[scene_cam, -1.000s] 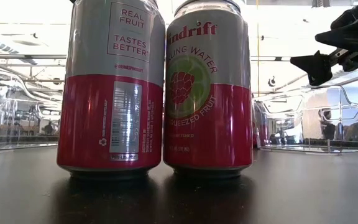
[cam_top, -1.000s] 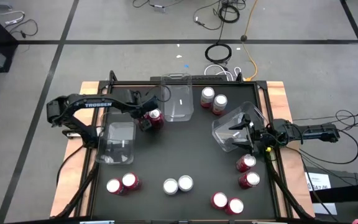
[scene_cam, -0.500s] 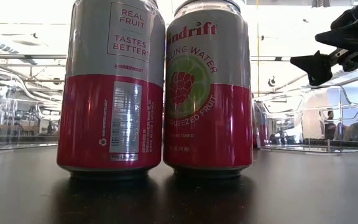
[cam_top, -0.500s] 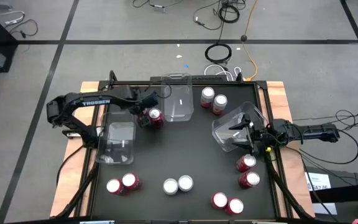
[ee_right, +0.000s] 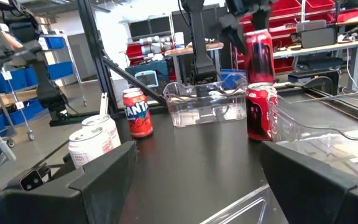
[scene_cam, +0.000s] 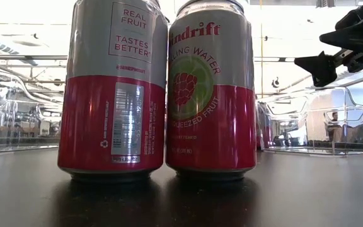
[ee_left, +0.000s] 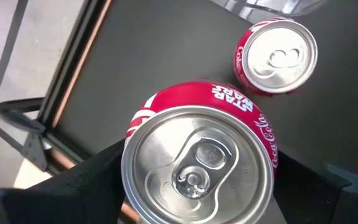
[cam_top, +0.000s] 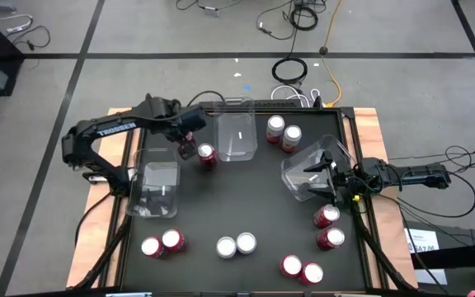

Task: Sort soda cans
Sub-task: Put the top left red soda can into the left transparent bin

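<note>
A red soda can (ee_left: 199,163) is sitting clamped between the two dark fingers (ee_left: 82,186) of the left hand (cam_top: 190,142), which is spread wide around the can's body and holding it lifted above the counter (cam_top: 246,206), in the upper left part of the high view. A second red can (cam_top: 207,155) is standing upright on the counter just beside and below it, next to a clear bin (cam_top: 236,134) near the top centre. Two more red cans (cam_top: 283,132) are standing together to the right of that bin. Along the lower edge of the high view, a red pair (cam_top: 162,243) is standing at the lower left, a silver-white pair (cam_top: 236,245) at the lower centre, and another red pair (cam_top: 301,269) at the lower right, with two single red cans (cam_top: 328,227) above them toward the right edge. In the low view, two cans (scene_cam: 159,94) with silver tops and red lower halves are filling the middle of the frame, touching side by side. A second clear bin (cam_top: 156,188) is lying at the left of the counter. The right hand (cam_top: 330,183) is hovering at the right side with its fingers parted and gripping nothing, at the edge of a tilted third clear bin (cam_top: 308,171).
</note>
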Controlling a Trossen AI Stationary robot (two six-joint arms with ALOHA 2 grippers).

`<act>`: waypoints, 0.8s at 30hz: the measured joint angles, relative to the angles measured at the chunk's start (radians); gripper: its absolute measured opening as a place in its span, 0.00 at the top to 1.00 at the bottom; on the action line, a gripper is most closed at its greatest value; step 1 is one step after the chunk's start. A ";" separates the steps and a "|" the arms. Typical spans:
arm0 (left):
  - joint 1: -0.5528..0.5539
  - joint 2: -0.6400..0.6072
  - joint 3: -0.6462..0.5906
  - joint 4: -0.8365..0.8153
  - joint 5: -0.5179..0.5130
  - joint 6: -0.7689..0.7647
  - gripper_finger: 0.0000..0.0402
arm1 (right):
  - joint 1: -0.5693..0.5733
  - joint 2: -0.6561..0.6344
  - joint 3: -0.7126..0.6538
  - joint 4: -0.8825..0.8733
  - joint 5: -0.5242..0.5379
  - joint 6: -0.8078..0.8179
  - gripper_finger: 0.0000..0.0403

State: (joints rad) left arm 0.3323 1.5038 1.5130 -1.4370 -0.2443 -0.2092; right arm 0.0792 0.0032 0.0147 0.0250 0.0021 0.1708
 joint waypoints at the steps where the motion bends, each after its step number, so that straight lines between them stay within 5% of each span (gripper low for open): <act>1: -0.001 -0.002 0.012 -0.011 0.001 -0.008 0.16 | 0.000 0.000 0.000 0.000 0.000 0.000 0.17; 24: -0.001 -0.243 0.050 -0.067 0.103 -0.126 0.16 | 0.000 0.000 0.000 0.000 0.000 0.000 0.17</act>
State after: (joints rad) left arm 0.3313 1.2610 1.5627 -1.5042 -0.1416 -0.3355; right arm 0.0792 0.0031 0.0147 0.0251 0.0021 0.1710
